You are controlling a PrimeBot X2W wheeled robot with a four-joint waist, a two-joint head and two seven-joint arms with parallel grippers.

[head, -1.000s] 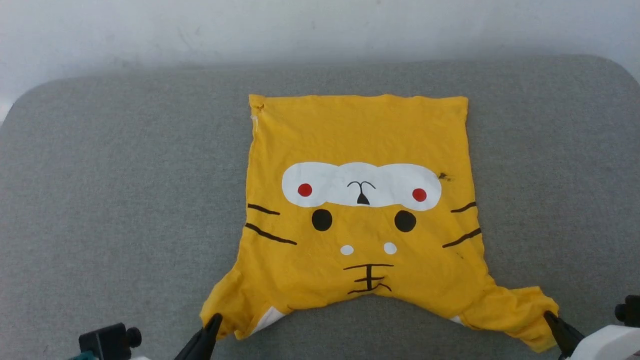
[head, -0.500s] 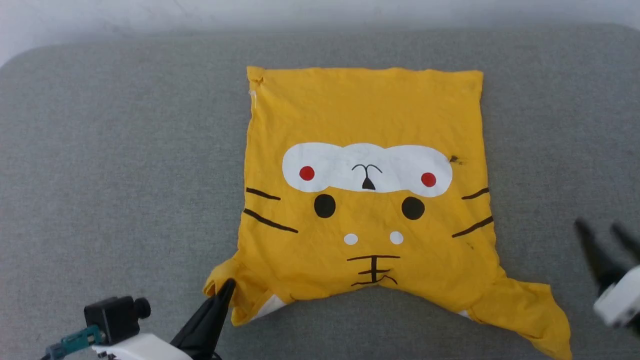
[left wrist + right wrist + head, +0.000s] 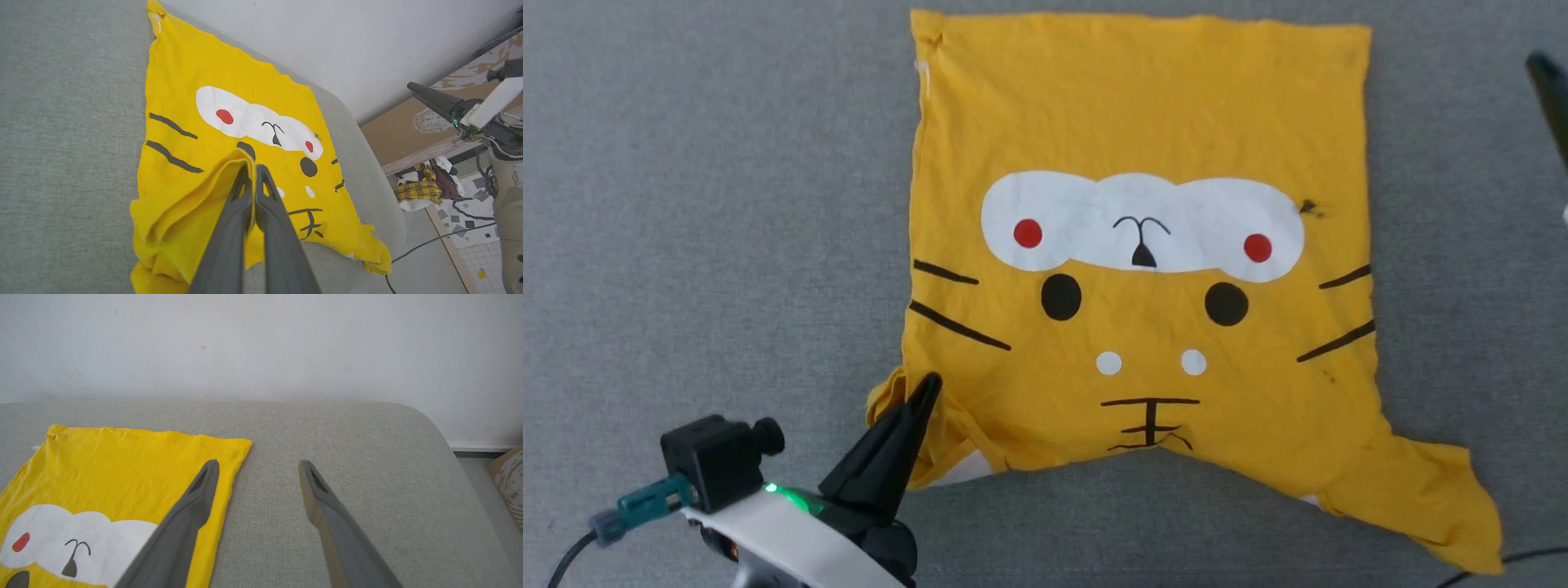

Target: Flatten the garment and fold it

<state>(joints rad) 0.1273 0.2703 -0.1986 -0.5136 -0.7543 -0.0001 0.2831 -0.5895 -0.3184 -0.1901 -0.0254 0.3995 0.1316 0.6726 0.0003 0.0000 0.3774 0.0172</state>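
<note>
The garment (image 3: pixel 1143 122), a bright yellow T-shirt with a white cartoon face patch, red dots and black stripes, lies print up on the grey cushion (image 3: pixel 703 204). Its body is spread flat. My left gripper (image 3: pixel 927 384) is shut on the near left sleeve and lifts a fold of it (image 3: pixel 212 183) over the shirt's edge. The near right sleeve (image 3: pixel 1429 498) lies loose on the cushion. My right gripper (image 3: pixel 258 465) is open and holds nothing; it hovers over bare cushion beside the garment's far right corner (image 3: pixel 241 444). One of its dark fingers (image 3: pixel 1553 106) shows at the head view's right edge.
A white wall (image 3: pixel 261 343) rises behind the cushion. In the left wrist view, a cardboard box (image 3: pixel 412 134), a heap of clothes (image 3: pixel 425 183) and a cable (image 3: pixel 429 243) lie on the floor past the cushion's right end.
My right gripper let go of the right sleeve, opened and moved up along the shirt's right side. My left gripper carried the left sleeve inward. The head camera tilted down.
</note>
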